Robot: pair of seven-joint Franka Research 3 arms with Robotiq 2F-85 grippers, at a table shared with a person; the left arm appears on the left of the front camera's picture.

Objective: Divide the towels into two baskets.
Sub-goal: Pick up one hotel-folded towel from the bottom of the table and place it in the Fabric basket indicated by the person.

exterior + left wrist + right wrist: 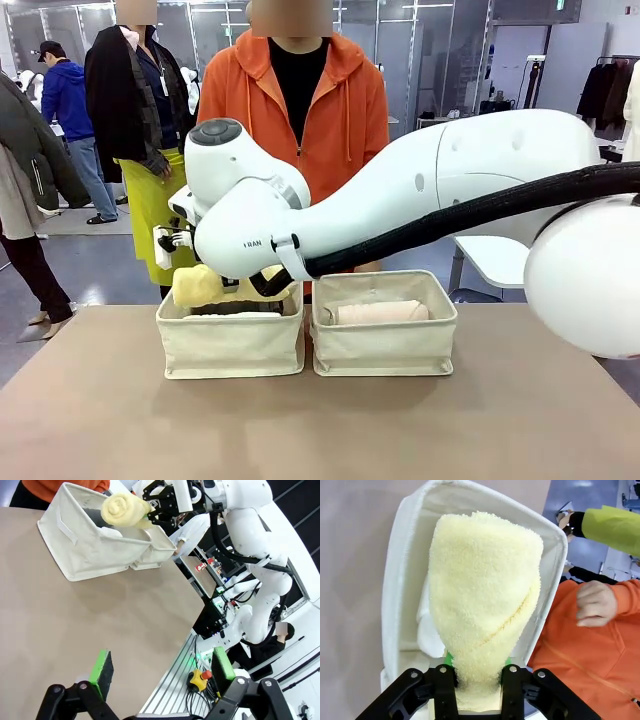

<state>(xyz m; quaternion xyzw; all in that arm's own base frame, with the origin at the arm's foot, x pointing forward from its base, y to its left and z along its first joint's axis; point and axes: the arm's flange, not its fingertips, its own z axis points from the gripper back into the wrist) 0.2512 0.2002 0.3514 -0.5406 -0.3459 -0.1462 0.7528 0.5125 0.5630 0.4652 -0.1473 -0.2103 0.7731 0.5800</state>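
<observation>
Brown tabletop (320, 420) carries two cream baskets side by side in front of a person in an orange hoodie (300, 110). Reaching across from the right, the right gripper (476, 677) is clenched on one end of the pale yellow towel (485, 605), which hangs just above the left basket (230, 345). From the right wrist view the roll points down into that basket, with a white towel (427, 625) already lying along the inner wall. A dark towel seems to lie there too, though too little shows to be sure. The right basket (385, 345) holds the pink towel (378, 313).

The step in hand looks like setting the yellow roll down. If the dark one is indeed in the left basket, this would be its third towel against one in the other, so it is worth checking whether the right basket is the fairer place. Either way, the roll should go low and flat between the soft walls before the jaws part, so it does not catch the folded rim or unroll.

The left gripper (162, 672) waits apart over bare table, jaws released and holding nothing.
</observation>
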